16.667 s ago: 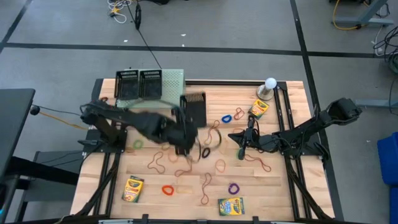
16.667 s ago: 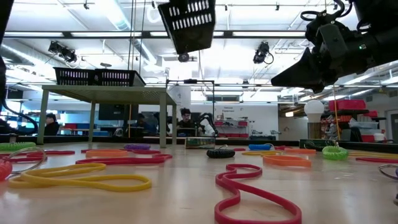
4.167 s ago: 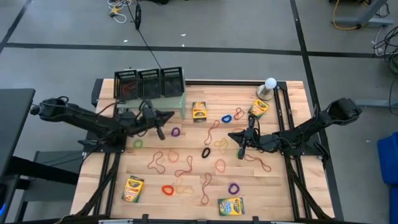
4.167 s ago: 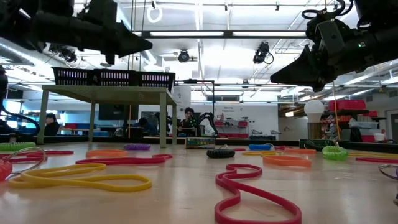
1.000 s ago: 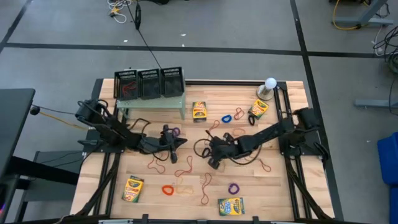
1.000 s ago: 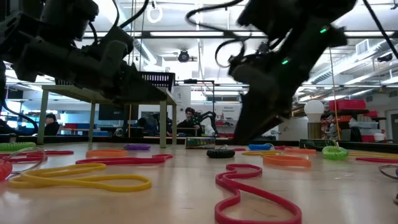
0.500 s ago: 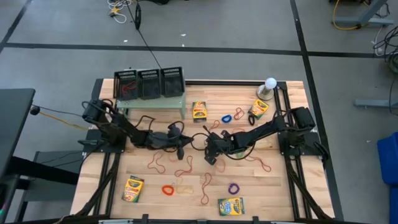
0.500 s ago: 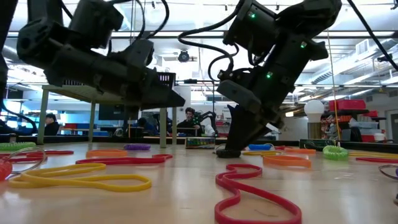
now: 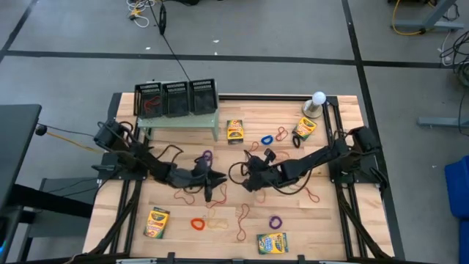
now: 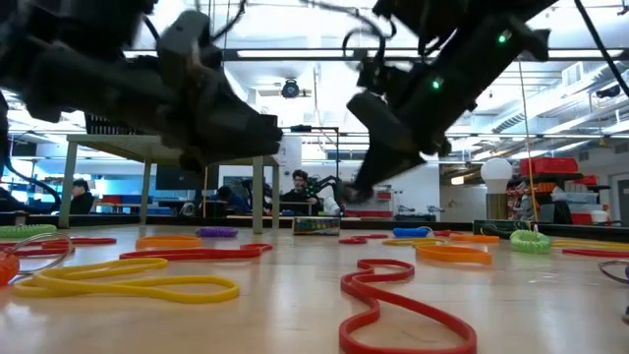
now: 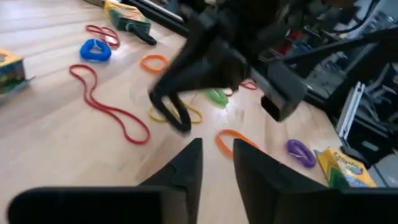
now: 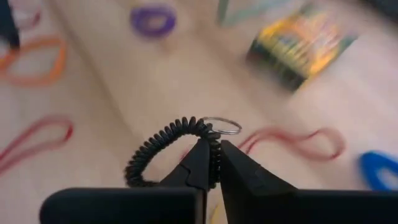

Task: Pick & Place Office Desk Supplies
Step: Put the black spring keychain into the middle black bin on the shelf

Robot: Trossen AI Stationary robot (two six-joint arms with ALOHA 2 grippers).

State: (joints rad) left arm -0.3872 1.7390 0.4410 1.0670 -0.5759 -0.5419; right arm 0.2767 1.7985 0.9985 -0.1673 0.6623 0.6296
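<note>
Right gripper (image 12: 211, 163) lifts a black coiled band (image 12: 166, 148) above the table's middle.
Its fingers pinch the coil; the left gripper (image 11: 216, 163), just beside, stands slightly spread, empty; three mesh trays (image 9: 176, 98) sit on the far stand (image 9: 198, 119).

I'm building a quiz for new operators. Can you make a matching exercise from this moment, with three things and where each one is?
Things:
A. black coiled band with a metal ring
B. three small black mesh trays
C. white globe on a grey base

Places:
1. at the far right corner of the wooden table
2. pinched in the right gripper, lifted off the table
3. side by side on top of the pale green perforated stand

Pairs: A-2, B-3, C-1
</note>
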